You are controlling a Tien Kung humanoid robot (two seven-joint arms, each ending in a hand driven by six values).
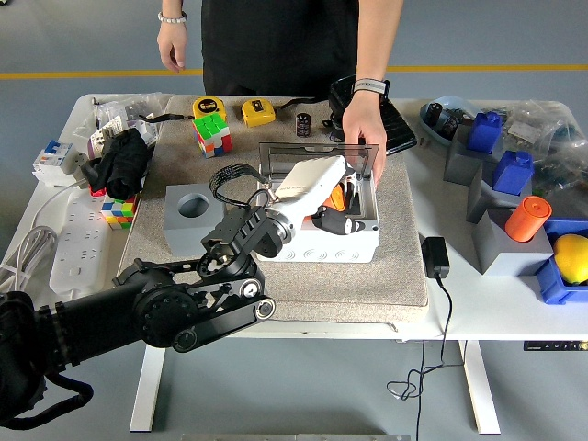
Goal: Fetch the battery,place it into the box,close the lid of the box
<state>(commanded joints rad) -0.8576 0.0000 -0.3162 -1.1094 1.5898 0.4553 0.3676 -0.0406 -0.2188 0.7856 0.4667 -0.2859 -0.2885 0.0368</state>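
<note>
My left hand reaches in from the lower left on a black forearm and hangs inside the open white box. Its fingers are shut on the orange battery, which shows only partly between them, low in the box. The box's clear lid stands upright at the far side. A person's hand holds the lid by its right top corner. My right arm is out of view.
An empty grey holder block sits left of the box on the beige mat. Cubes, tape measures and a black bundle lie behind and left. Grey blocks with an orange cylinder and blue parts stand right. A black adapter lies near the mat.
</note>
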